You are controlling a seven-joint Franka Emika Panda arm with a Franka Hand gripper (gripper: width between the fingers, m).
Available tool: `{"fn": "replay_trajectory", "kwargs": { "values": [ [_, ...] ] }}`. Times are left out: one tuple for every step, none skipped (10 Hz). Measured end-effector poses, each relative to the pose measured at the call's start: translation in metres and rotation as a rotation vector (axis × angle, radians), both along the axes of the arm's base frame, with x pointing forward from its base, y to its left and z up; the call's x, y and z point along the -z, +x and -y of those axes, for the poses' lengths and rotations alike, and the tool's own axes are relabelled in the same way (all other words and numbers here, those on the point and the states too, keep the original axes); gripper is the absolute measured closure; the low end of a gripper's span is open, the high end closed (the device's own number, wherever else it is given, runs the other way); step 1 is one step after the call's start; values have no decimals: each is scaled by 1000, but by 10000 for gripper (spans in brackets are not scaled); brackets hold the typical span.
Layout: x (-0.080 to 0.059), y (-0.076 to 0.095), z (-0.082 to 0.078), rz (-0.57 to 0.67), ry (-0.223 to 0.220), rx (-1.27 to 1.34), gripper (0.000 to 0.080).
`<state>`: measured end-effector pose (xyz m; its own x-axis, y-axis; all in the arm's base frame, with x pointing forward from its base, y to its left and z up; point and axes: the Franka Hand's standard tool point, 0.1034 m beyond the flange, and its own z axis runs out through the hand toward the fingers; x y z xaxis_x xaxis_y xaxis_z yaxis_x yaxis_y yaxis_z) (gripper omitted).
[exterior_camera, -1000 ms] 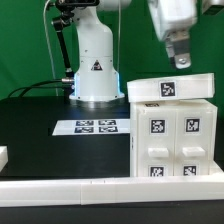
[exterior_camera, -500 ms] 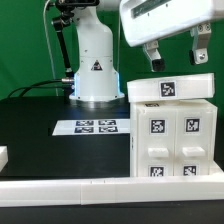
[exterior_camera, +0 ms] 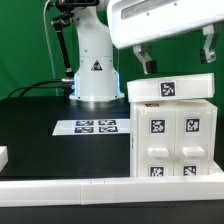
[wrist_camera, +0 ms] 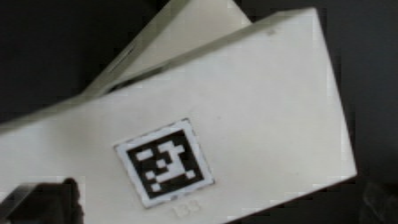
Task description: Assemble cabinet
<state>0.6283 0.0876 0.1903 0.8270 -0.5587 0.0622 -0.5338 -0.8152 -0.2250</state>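
Observation:
The cabinet [exterior_camera: 172,138] is a white boxy unit standing at the exterior view's right, with two tagged doors on its front. A white top panel [exterior_camera: 170,90] with one tag lies across it. My gripper [exterior_camera: 176,55] hangs just above that panel, open and empty, its two dark fingers [exterior_camera: 143,58] spread about as wide as the panel. In the wrist view the tagged top panel [wrist_camera: 196,130] fills the picture, with one dark finger [wrist_camera: 36,200] at the edge and the gripper [wrist_camera: 205,208] just above the panel.
The marker board [exterior_camera: 96,127] lies flat on the black table in the middle. The arm's white base [exterior_camera: 95,70] stands behind it. A small white part [exterior_camera: 3,157] lies at the left edge. A white rail [exterior_camera: 60,187] runs along the front.
The wrist has turned above the cabinet: it was edge-on a second ago, now both fingers face the camera, spread wide over the top panel. The cabinet has not moved.

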Motion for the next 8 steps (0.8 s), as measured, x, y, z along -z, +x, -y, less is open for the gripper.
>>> {"fn": "replay_trajectory", "kwargs": {
  "values": [
    [-1,1,0,24,-31,-148,3],
    [-1,1,0,43,-54,-275,3],
    [0,1,0,55,-71,-367,3],
    [1,1,-1,73,-97,-493,3],
    [2,-1,-2,81,-115,-593,3],
    [4,-4,-3,67,-112,-630,3],
    [3,-3,-1,80,-127,-694,3],
    [3,-3,1,85,-141,-746,3]
  ]
}}
